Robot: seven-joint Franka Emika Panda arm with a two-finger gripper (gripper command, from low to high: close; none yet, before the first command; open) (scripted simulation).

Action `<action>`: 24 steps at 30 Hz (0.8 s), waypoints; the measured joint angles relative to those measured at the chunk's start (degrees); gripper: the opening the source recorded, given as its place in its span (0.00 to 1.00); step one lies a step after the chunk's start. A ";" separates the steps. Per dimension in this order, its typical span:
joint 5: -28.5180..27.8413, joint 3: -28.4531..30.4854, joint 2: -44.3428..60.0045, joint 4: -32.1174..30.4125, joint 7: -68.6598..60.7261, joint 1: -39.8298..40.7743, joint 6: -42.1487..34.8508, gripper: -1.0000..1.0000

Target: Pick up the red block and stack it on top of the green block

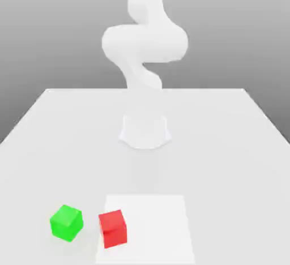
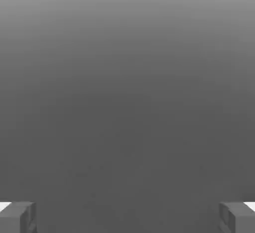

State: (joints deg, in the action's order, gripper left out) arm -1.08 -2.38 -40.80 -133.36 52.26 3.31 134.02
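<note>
Exterior view: red block (image 1: 112, 228) just beside green block (image 1: 67, 222), near the table (image 1: 226, 145) front edge, red toward that view's right. Little gap, so risk of nudging green on descent (arm's hand hard to make out). Hand view: gripper (image 2: 127, 217) wide, empty; fingertips (image 2: 17, 217) cut off.

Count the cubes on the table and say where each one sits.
2. The small matte green cube sits toward the exterior view's left; the small matte red cube sits just right of it, apart, on a paler square patch.
</note>
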 joint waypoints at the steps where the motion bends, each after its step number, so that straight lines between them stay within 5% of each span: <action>1: -0.46 -1.03 2.17 -0.68 2.76 1.44 0.97 0.50; 16: -7.45 -9.08 32.51 -10.11 41.56 15.58 14.30 0.50; 24: -3.67 -8.52 47.45 -15.05 56.25 17.36 21.99 0.50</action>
State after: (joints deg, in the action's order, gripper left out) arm -4.75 -10.90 6.65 -148.41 108.51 20.68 156.01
